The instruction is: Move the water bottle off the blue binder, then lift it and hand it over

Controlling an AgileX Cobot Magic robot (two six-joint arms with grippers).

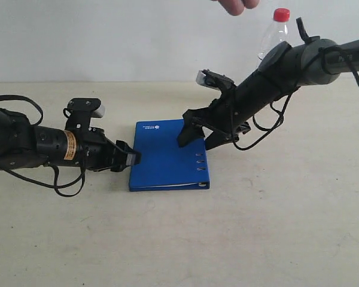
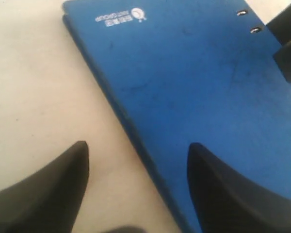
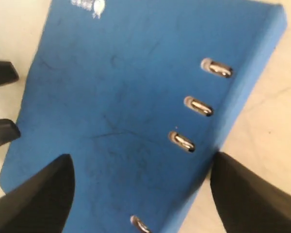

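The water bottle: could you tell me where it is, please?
Exterior view, upper right: the water bottle rises behind the right arm, clear of the blue binder.

Soft, even light is filling the exterior view, leaving a thin shadow at the 6 o'clock edge of the blue binder [image 1: 167, 158]. Both wrist views are blurring slightly, the right more, where metal rivets [image 3: 199, 106] are glinting

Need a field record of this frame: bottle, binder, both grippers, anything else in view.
water bottle: cap up, off the binder, base hidden behind right arm
blue binder: closed, flat on table, nothing on it
left gripper: open, straddling binder's edge
right gripper: open, empty, over binder's ring holes
hand: top edge, not touching bottle
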